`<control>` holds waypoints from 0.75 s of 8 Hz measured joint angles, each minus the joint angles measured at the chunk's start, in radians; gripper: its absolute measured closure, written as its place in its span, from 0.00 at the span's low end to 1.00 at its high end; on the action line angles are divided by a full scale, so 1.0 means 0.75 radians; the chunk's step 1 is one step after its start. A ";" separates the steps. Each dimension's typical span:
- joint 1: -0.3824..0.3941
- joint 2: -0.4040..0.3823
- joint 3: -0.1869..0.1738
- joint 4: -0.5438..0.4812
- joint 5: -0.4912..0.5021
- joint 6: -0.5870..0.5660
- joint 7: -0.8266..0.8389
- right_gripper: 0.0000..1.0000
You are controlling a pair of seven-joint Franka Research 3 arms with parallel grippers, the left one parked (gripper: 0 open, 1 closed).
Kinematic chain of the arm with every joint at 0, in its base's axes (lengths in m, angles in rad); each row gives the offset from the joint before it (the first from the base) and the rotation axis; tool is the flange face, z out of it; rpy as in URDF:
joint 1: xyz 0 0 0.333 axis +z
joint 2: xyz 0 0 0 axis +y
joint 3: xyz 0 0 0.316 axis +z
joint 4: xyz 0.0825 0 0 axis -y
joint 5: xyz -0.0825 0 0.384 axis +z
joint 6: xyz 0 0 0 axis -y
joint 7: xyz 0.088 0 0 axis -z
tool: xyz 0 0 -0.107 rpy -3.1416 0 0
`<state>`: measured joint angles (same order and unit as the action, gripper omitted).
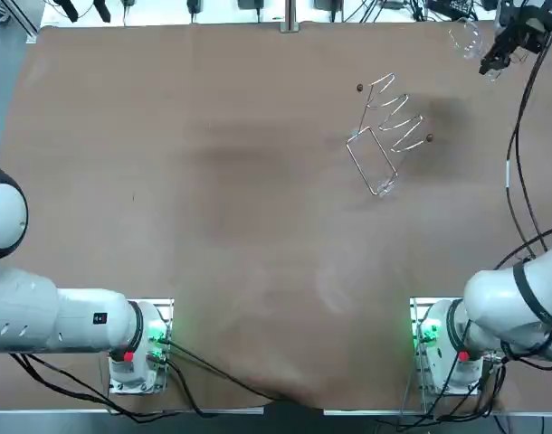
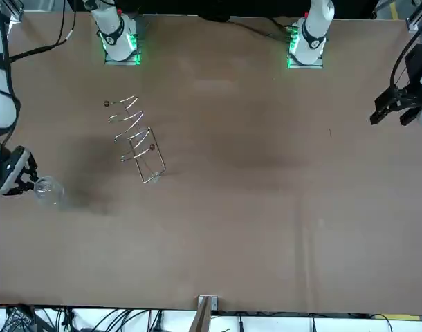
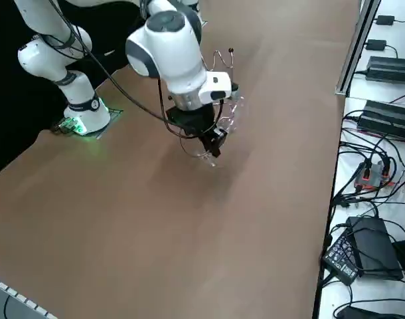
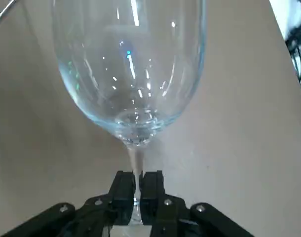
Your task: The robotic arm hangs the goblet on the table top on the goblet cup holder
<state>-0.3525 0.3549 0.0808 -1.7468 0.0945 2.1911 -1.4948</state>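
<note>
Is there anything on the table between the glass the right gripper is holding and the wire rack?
Nothing visible. The right gripper holds the glass by its stem, and only bare table lies between it and the wire rack.

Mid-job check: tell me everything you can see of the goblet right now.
The goblet is clear, colourless glass and looks empty: a rounded bowl tapering into a thin stem. The right end effector is shut on that stem just below the bowl, and the foot is hidden behind the fingers. The bowl points away from the wrist. It is near the far right corner of the table, apart from the wire holder, with nothing else seen touching it. Whether it clears the tabletop I cannot tell.
</note>
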 joint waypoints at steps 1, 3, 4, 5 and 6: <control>0.008 -0.006 0.000 0.006 -0.033 -0.036 0.105 0.89; 0.026 -0.018 0.001 0.013 -0.105 -0.126 0.391 0.89; 0.040 -0.028 0.001 0.015 -0.124 -0.176 0.523 0.89; 0.051 -0.040 0.002 0.017 -0.131 -0.231 0.642 0.89; 0.061 -0.051 0.002 0.018 -0.132 -0.294 0.743 0.89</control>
<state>-0.3068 0.3165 0.0824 -1.7331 -0.0049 1.9706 -0.9372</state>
